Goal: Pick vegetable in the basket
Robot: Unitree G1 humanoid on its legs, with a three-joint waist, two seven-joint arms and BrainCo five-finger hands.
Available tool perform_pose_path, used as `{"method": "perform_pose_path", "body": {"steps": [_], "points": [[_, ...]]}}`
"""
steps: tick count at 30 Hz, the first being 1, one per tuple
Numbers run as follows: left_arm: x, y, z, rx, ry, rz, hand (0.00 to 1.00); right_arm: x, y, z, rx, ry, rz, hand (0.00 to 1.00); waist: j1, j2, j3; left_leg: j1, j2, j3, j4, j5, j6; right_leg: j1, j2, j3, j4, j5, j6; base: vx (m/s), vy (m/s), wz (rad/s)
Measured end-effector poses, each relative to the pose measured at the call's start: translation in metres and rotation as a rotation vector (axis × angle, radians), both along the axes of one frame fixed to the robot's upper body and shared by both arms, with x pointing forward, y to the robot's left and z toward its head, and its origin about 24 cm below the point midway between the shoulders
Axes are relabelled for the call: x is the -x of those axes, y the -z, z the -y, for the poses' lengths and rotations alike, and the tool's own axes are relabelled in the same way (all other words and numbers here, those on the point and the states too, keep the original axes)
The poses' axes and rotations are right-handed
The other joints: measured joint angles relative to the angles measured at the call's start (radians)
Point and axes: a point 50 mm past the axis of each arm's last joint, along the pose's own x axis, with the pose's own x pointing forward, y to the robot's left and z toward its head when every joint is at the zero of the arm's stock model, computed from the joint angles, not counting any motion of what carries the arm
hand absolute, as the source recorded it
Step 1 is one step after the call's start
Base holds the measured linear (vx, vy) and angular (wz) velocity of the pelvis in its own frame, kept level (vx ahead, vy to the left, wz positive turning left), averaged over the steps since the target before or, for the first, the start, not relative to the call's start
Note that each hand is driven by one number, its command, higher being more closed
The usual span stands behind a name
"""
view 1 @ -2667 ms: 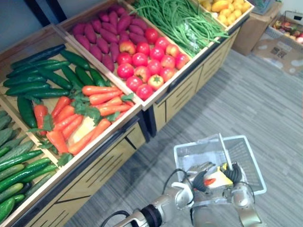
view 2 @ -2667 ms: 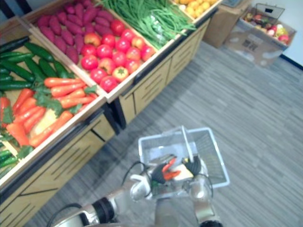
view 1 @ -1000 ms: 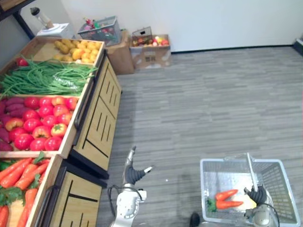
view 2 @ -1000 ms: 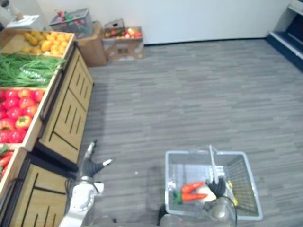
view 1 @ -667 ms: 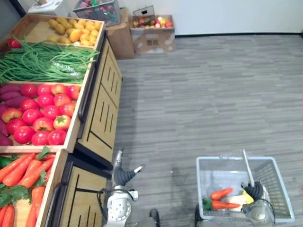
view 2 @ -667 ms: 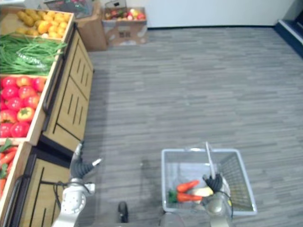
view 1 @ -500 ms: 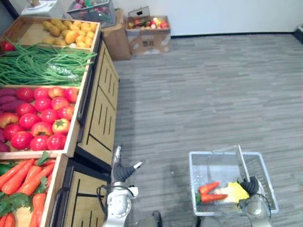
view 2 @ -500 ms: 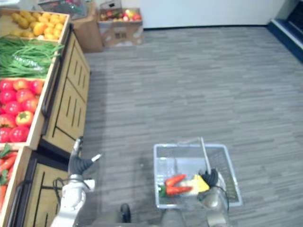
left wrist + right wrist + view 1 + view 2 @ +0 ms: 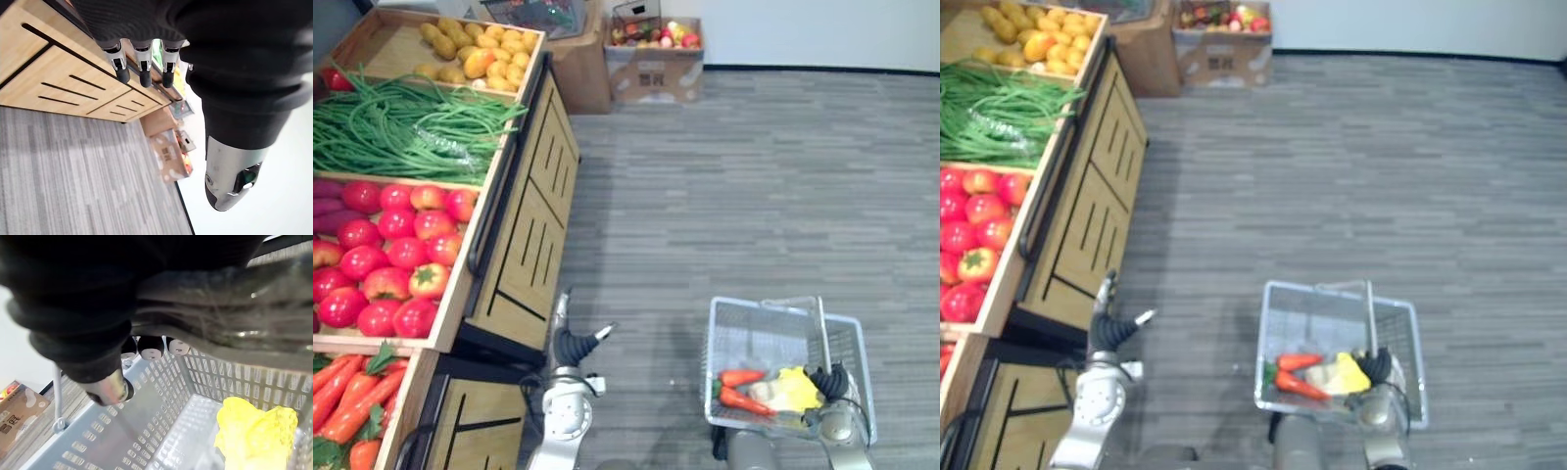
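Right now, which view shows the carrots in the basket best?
Left eye view: both carrots lie unobstructed in the basket. Right eye view shows them likewise; right wrist view gives mesh and a yellow item.

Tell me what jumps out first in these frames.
First, the wooden display bins along the left, bright with red tomatoes and a heap of green beans. Next, the plastic basket at lower right, hanging from the right hand curled round its handle, with two carrots and a yellow vegetable inside. The left hand is open and empty beside the cabinet fronts.
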Motion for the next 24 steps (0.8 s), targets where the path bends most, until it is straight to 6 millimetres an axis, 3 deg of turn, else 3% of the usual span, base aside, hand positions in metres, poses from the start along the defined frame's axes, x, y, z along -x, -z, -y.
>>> {"method": "perform_pose_path", "body": {"steps": [2, 4, 6, 8, 10, 11, 12, 13, 14, 15, 18, 24], "points": [[0.0, 0.001, 0.003, 0.003, 0.011, -0.004, 0.0, 0.004, 0.001, 0.002, 0.001, 0.008, -0.009, 1.0, -0.01, -0.002, 0.001, -0.024, 0.007, -0.031, 0.102, 0.052, -0.003, 0.05, 0.002, -0.036, 0.016, -0.047, -0.011, 0.3, -0.228, 0.46], [0.003, 0.004, 0.004, 0.006, 0.014, -0.016, 0.0, 0.012, 0.003, 0.006, 0.01, 0.02, -0.024, 1.0, 0.001, -0.018, 0.011, -0.146, 0.016, -0.054, 0.408, 0.188, -0.023, 0.164, 0.013, -0.054, -0.046, -0.073, -0.028, 0.33, -0.237, 0.26], [0.005, 0.008, 0.005, 0.007, 0.026, -0.038, 0.0, 0.013, 0.002, 0.008, 0.015, 0.029, -0.019, 1.0, 0.007, -0.014, 0.012, -0.219, 0.018, -0.047, 0.538, 0.136, -0.019, 0.219, 0.021, -0.052, -0.094, -0.075, -0.03, 0.23, -0.1, -0.01], [0.008, 0.011, 0.008, 0.01, 0.042, -0.056, 0.0, 0.014, 0.002, 0.008, 0.015, 0.034, -0.019, 1.0, 0.015, -0.018, 0.014, -0.286, 0.02, -0.028, 0.563, 0.076, 0.0, 0.265, 0.023, -0.048, -0.128, -0.075, -0.03, 0.2, -0.033, -0.13], [0.011, 0.014, 0.01, 0.012, 0.049, -0.067, 0.0, 0.016, 0.002, 0.009, 0.019, 0.04, -0.02, 1.0, 0.023, -0.019, 0.014, -0.302, 0.025, -0.015, 0.425, 0.053, 0.027, 0.286, 0.021, -0.037, -0.141, -0.075, -0.029, 0.15, 0.075, -0.31], [0.014, 0.016, 0.009, 0.012, 0.045, -0.079, 0.0, 0.016, 0.002, 0.009, 0.02, 0.047, -0.012, 1.0, 0.026, -0.018, 0.014, -0.293, 0.027, -0.016, 0.262, 0.059, 0.038, 0.285, 0.019, -0.017, -0.141, -0.075, -0.029, 0.15, 0.216, -0.5], [0.016, 0.017, 0.008, 0.012, 0.042, -0.087, 0.0, 0.017, 0.002, 0.009, 0.026, 0.055, -0.008, 1.0, 0.025, -0.013, 0.011, -0.271, 0.033, -0.02, 0.081, 0.106, 0.051, 0.28, 0.019, -0.005, -0.141, -0.076, -0.018, 0.14, 0.258, -0.54], [0.017, 0.018, 0.008, 0.013, 0.042, -0.089, 0.0, 0.018, 0.002, 0.01, 0.029, 0.06, -0.01, 1.0, 0.023, -0.006, 0.007, -0.259, 0.037, -0.021, 0.006, 0.158, 0.059, 0.28, 0.019, 0.003, -0.141, -0.079, 0.006, 0.14, 0.286, -0.51], [0.018, 0.02, 0.008, 0.013, 0.037, -0.1, 0.0, 0.022, 0.003, 0.012, 0.029, 0.077, -0.016, 1.0, 0.02, 0.009, -0.001, -0.24, 0.045, -0.021, -0.059, 0.201, 0.001, 0.279, 0.02, 0.019, -0.135, -0.091, 0.042, 0.14, 0.283, -0.35], [0.015, 0.021, 0.007, 0.005, 0.04, -0.106, 0.0, 0.026, 0.009, 0.007, 0.006, 0.086, -0.031, 1.0, 0.017, -0.025, -0.003, -0.226, 0.014, 0.003, -0.076, 0.202, 0.011, 0.275, -0.01, 0.033, -0.131, -0.091, 0.047, 0.13, 0.272, -0.32], [0.017, 0.026, -0.006, -0.039, 0.029, -0.133, 0.0, 0.03, 0.013, -0.001, -0.021, 0.089, -0.036, 1.0, 0.018, -0.072, -0.024, -0.213, -0.044, 0.049, -0.089, 0.191, 0.043, 0.243, -0.074, 0.07, -0.104, -0.088, 0.066, 0.08, 0.228, -0.23], [0.028, 0.048, -0.038, -0.098, -0.061, -0.255, 0.0, 0.03, 0.02, -0.003, -0.042, 0.088, -0.075, 1.0, 0.022, -0.082, -0.036, -0.174, -0.084, 0.112, -0.163, 0.212, 0.069, 0.229, -0.113, 0.121, -0.143, -0.059, 0.111, 0.03, 0.093, -0.25]]}}
